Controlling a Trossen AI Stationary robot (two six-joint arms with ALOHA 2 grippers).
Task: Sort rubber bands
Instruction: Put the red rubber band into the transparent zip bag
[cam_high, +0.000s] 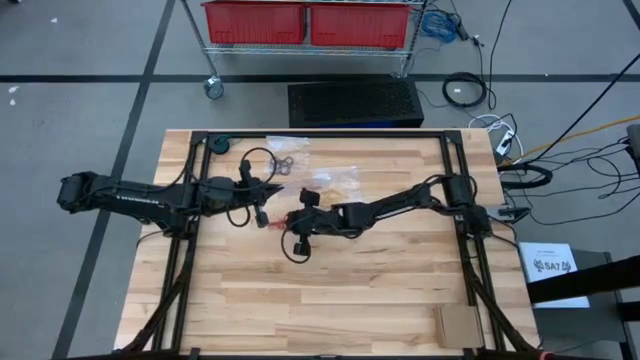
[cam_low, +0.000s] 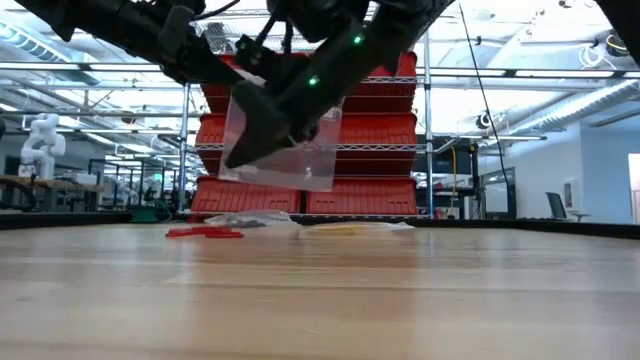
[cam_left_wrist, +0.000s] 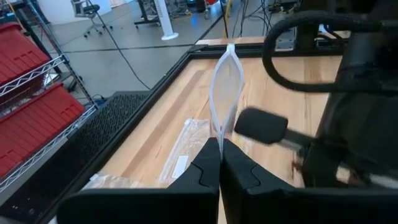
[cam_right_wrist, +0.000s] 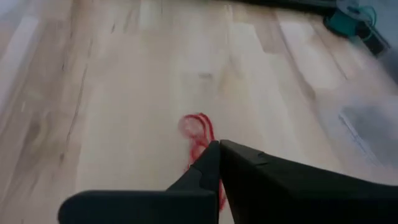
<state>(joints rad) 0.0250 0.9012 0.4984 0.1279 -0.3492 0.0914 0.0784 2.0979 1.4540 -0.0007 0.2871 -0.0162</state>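
Wooden table fills the overhead view, with both dark arms meeting near its middle. Left gripper (fingers pressed together) pinches a clear bag, holding it up above the table with its mouth apart. Right gripper is closed just above the red bands, which lie on the wood beneath its fingertips; whether it grips any, I cannot tell. More bags lie behind.

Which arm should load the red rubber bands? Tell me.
Right. Its claw is shut at the thin red rubber bands, while the left claw holds the clear flat plastic bag up.
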